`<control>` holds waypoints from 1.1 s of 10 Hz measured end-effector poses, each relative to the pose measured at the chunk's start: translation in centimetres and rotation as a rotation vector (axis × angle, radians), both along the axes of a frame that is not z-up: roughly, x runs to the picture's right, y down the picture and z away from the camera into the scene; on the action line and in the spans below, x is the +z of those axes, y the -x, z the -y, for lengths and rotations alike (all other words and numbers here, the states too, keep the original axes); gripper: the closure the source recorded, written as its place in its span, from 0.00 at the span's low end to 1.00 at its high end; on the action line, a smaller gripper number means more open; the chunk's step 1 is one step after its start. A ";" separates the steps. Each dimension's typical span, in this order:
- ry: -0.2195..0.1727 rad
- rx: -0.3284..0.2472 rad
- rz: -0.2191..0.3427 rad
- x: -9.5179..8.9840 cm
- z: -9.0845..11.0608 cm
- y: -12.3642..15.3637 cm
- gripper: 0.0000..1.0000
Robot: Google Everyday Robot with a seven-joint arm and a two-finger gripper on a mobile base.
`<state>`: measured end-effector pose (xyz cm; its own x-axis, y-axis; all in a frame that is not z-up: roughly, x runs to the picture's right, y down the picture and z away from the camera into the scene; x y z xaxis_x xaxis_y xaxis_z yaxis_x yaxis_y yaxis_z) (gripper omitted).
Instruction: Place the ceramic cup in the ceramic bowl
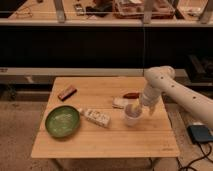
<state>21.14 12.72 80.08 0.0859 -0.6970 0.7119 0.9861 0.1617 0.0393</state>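
— How many dishes are on the bench (100, 142)?
— Two: one ceramic bowl (62, 121) and one ceramic cup (132, 118).
— And the smaller things?
— Four: one white patterned packet (96, 117), one brown bar (67, 92), one small reddish piece (131, 95) and one pale piece (120, 103) just beside it.
— Any arms?
— One white arm (170, 87) with one pincer (137, 109), down at the cup's rim, fingers spread.
— Benches?
— One.

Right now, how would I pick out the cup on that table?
Find the right half of the wooden table, where the arm's gripper hangs. Directly under it stands the ceramic cup: small, round, plain white, unlike the flat packet to its left.
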 end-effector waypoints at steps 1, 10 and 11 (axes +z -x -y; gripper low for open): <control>0.000 -0.003 0.003 0.3 -0.3 0.0 0.35; 0.039 0.057 0.041 3.8 -1.9 1.1 0.35; 0.041 0.054 0.038 4.0 -1.9 1.0 0.35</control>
